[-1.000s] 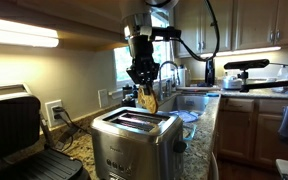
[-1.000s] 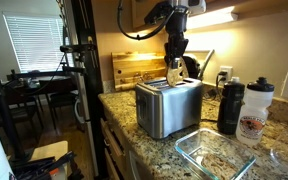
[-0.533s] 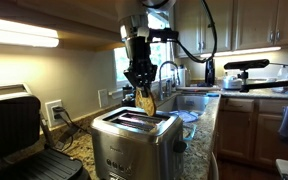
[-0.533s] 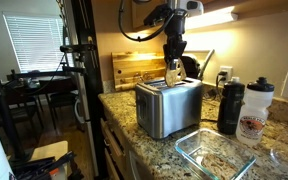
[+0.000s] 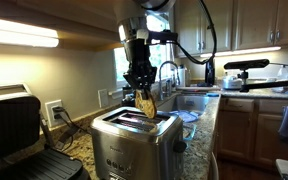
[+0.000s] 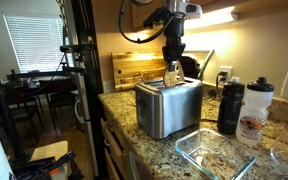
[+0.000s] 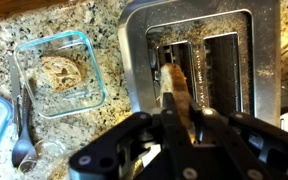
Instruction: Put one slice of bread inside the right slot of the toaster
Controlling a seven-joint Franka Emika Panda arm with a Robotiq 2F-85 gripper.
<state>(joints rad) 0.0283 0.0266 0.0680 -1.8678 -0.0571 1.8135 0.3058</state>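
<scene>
Slice of bread [image 5: 146,101]: tan, with a darker crust. It hangs edge-down and slightly tilted over the top of the toaster [image 5: 124,145]. In both exterior views its lower edge sits at about the level of the toaster's top. Whether it has just entered a slot or only hovers above it cannot be told from there.

Gripper [image 5: 143,88]: comes down from above, with the jaws pinched nearly together on the upper edge of the slice. The grip looks firm and nothing sags.

Toaster: brushed steel, two long parallel slots, standing on the granite tabletop [image 6: 154,150]. In the wrist view the slice [image 7: 176,82] lines up lengthwise with one slot, while the neighbouring slot [image 7: 224,70] shows empty. I judge the chosen one to be the left slot, but the views do not settle that firmly.

Nearby, not involved: glass dish [image 6: 216,152] in front of the toaster; black grill press [image 5: 9,125] off to one side; two bottles [image 6: 231,105] beside the toaster.

Status, as a judgement: pick-up and carry are done, and alignment over the slot is largely done. What is left is to lower the slice straight down until it drops between the slot's wires, release it, and lift away. The tilt could catch a corner of the slice on the slot's lip.
</scene>
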